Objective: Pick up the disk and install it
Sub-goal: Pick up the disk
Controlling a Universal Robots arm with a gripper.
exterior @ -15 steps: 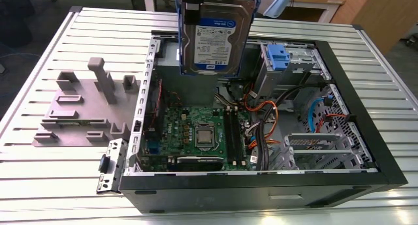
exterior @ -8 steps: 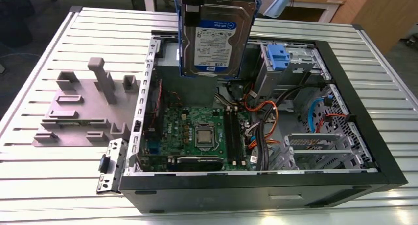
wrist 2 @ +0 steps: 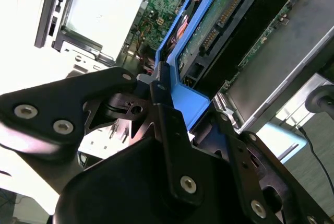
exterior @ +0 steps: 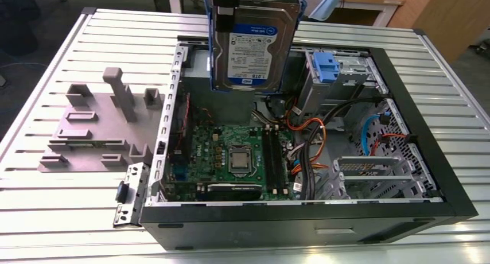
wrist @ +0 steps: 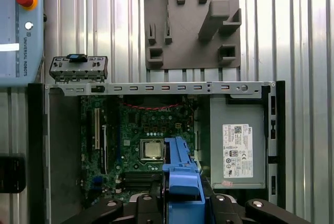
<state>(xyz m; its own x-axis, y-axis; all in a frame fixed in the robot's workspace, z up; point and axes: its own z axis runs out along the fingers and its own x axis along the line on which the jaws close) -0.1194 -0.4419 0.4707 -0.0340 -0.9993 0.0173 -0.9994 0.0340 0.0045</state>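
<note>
The disk (exterior: 254, 46), a silver hard drive with a white-and-blue label and blue rails, hangs upright above the back of the open computer case (exterior: 440, 160). My gripper (exterior: 228, 4) grips it from above, shut on its blue rail. In the second wrist view the black fingers (wrist 2: 167, 125) clamp the blue rail, and the disk (wrist 2: 219, 20) shows its green circuit side and connector. Seen in the first wrist view, the disk's blue rail (wrist: 180, 182) points down over the motherboard (wrist: 141, 140).
Inside the case lie the motherboard (exterior: 229, 155), orange and black cables (exterior: 310, 138) and a drive bay with a blue latch (exterior: 325, 66). A grey slotted holder block (exterior: 96, 126) sits on the slatted metal table (exterior: 46, 218). A teach pendant (wrist: 21, 25) lies beside the case.
</note>
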